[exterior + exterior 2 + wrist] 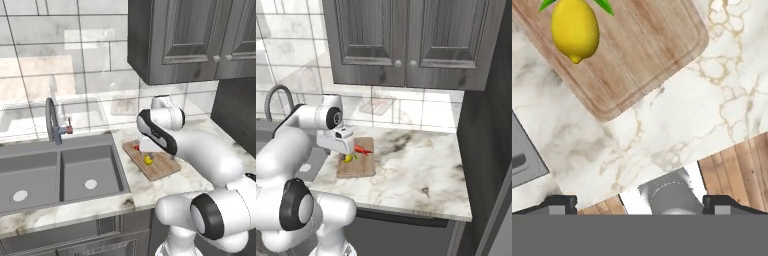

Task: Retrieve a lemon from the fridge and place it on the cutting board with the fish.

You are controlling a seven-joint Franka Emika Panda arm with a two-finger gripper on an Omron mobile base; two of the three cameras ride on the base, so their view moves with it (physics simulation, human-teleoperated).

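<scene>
The lemon (148,160) (348,158) (575,30), bright yellow with green leaves, lies on the light-brown cutting board (162,169) (362,166) (644,47) on the marble counter. The red-orange fish (362,149) (136,148) rests on the same board, just beyond the lemon. My gripper (346,151) (640,202) hangs open above the counter, to the near side of the lemon, not touching it, with nothing between its dark fingertips (559,202). The fridge is out of view.
A grey double sink (60,170) with a curved faucet (52,122) lies left of the board. Dark panelled cabinets (406,40) hang overhead. A tall dark panel (486,150) closes the counter's right end. Bare marble counter (416,170) stretches right of the board.
</scene>
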